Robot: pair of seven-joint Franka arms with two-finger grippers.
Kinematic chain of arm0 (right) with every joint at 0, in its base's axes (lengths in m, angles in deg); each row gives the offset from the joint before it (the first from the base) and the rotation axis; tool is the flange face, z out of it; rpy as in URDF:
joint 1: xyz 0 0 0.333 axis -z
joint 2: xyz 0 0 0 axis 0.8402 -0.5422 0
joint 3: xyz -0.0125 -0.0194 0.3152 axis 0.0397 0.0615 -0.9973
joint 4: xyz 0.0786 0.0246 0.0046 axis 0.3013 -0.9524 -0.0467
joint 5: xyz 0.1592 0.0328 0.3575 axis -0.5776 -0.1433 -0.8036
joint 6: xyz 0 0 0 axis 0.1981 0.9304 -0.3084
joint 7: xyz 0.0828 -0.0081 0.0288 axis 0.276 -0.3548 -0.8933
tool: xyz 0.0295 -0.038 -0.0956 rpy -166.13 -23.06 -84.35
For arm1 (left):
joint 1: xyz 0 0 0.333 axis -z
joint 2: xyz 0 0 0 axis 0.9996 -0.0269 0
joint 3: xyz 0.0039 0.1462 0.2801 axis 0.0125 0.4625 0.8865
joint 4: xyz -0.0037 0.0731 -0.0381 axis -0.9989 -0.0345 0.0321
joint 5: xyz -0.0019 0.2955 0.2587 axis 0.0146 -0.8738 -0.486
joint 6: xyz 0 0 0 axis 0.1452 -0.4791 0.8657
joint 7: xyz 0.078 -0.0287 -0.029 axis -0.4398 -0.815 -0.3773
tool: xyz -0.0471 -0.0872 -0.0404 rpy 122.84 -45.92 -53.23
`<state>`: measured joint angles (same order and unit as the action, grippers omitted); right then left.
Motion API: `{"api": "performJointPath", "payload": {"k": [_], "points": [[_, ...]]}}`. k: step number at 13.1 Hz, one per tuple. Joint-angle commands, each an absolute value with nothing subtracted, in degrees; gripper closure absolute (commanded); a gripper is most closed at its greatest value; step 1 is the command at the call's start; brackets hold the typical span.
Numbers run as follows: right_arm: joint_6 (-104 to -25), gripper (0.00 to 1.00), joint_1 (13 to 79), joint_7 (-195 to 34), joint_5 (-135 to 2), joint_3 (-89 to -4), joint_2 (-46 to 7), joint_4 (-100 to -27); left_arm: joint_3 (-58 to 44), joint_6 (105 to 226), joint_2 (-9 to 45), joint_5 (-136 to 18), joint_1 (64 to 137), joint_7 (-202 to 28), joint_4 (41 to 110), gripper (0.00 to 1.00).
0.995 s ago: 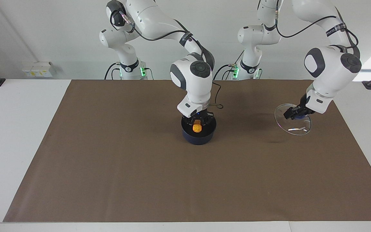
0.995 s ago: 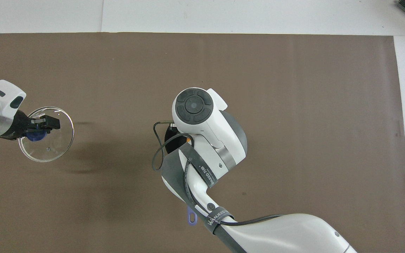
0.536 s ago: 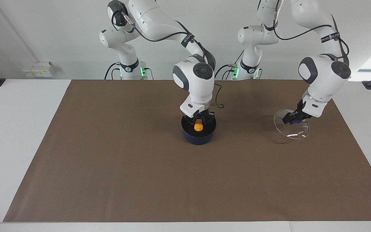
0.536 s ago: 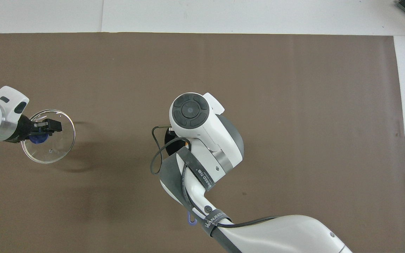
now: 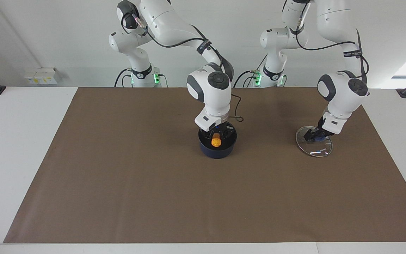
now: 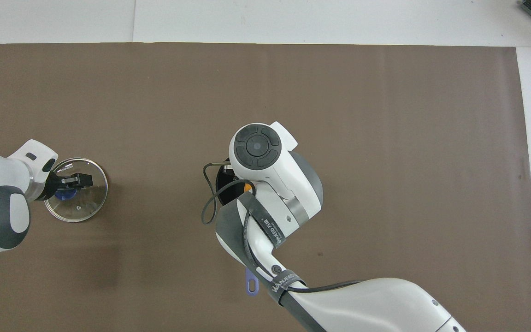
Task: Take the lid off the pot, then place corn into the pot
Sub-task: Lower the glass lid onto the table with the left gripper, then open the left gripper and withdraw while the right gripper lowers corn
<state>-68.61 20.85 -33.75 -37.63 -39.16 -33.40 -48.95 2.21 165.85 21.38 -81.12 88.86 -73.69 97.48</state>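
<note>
wall (image 5: 48,35): plain white | table (image 5: 12,158): white | mat (image 5: 153,194): brown

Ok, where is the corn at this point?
In the facing view the corn is held by the right gripper in the mouth of the pot, mid-table on the brown mat.

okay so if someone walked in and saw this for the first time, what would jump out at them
Probably the bright corn, held by the right gripper in the mouth of the dark pot at mid-table. Next, the glass lid, gripped by its blue knob in the left gripper, low over the brown mat toward the left arm's end.
</note>
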Motion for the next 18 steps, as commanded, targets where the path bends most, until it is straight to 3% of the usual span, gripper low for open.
{"api": "performJointPath", "payload": {"k": [1,5,7,11,15,18], "points": [[-71.8,1.0,21.0,-34.8,-41.5,-39.8,-34.1,-48.6,1.7,166.5,21.7,-81.5,88.1,-72.3,97.7,0.0],[-72.3,1.0,20.8,-36.7,-41.5,-39.8,-34.8,-50.2,1.7,159.7,22.1,-81.5,89.0,-72.7,92.7,0.0],[-72.2,0.88,21.0,-36.8,-41.1,-39.8,-34.5,-51.5,1.6,152.2,22.0,-81.5,89.3,-72.8,86.6,0.0],[-71.9,0.03,21.1,-37.4,-40.7,-39.8,-34.2,-52.2,1.3,137.8,22.0,-81.2,89.3,-72.7,74.7,0.0],[-71.0,0.0,21.3,-37.4,-40.2,-39.2,-33.8,-51.6,0.2,129.9,22.1,-81.3,91.4,-73.2,66.4,0.0],[-69.7,0.0,21.4,-37.0,-40.2,-38.8,-30.2,-51.6,0.1,125.3,22.0,-82.0,93.3,-72.6,62.2,0.0]]}}
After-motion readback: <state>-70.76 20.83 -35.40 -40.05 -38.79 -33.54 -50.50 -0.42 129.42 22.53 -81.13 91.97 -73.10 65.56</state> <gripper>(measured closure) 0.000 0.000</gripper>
